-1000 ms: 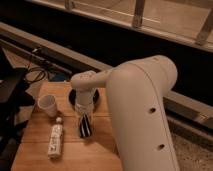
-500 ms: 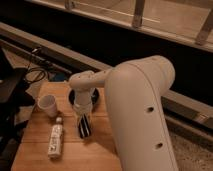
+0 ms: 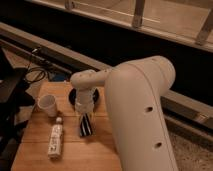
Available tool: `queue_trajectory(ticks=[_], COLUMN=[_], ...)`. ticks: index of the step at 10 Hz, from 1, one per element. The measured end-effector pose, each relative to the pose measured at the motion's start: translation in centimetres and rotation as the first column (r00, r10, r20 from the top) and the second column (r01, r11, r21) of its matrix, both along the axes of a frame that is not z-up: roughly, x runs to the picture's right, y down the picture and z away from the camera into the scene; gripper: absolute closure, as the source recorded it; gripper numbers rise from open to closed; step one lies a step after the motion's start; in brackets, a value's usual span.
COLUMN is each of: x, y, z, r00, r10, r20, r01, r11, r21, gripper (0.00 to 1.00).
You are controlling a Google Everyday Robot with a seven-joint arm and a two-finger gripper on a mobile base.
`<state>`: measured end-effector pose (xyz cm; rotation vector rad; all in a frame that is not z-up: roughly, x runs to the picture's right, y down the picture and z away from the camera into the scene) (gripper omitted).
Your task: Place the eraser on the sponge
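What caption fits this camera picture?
Robot gripper at the flat black white-striped eraser, over a wooden table with a white bottle.

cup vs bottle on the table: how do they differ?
The cup stands upright, mouth up; the bottle lies on its side. The cup is short and wide, the bottle long and slim. The bottle carries a label, the cup is plain. Both are white, on the wooden table, left of the gripper, which is at the eraser.
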<state>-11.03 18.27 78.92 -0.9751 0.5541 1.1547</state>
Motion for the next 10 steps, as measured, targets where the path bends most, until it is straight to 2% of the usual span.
queue_trajectory(ticks=[2,7,8,10], x=[0.2,0.2,0.5,1.2], y=[0.1,-0.5,-1.6,-5.3], z=[0.2,0.3,0.1,-0.8], r00=[1.000,1.000,0.999,0.996], r10=[0.003,-0.011,-0.024,-0.051], r20=[-0.001,-0.005,-0.023,-0.078], r01=[-0.003,0.011,0.025,0.058], r11=[1.0000,0.9999,0.9996,0.9942], r21=[-0.009,-0.004,0.017,0.090], gripper=[0.20,0.20,0.20,0.20])
